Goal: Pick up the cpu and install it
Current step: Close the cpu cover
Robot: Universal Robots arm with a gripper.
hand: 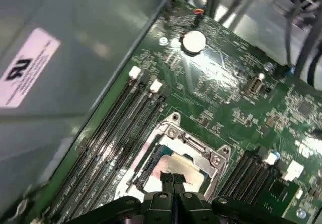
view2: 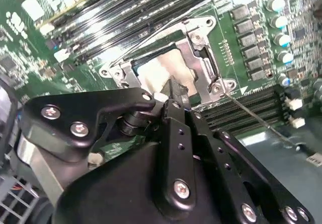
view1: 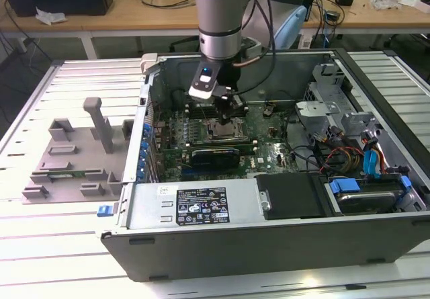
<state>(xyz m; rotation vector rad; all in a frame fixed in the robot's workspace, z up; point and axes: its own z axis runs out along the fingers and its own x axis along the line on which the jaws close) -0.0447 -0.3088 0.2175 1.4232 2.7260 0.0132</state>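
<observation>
Supporting desk (view1: 40, 245): the open computer case (view1: 269, 238) is carried on it, with the socket deep inside.
motherboard (hand: 226, 98): laid flat on the case floor; the socket (hand: 193, 146) is mounted on it, with memory slots (hand: 115, 138) just beside the socket.
cpu (hand: 176, 163): seen lying flat within the socket, silver top up.
hand (hand: 173, 178): clenched, fingertips pressed together with nothing gripped, directly over the socket at the cpu's top; whether contact is made cannot be told.
step judged: seating of the cpu.
care: pressure is best applied lightly and straight down. Sideways drag should be avoided, since the socket's contacts could be bent. The cpu should be kept level, every edge inside the socket.
</observation>
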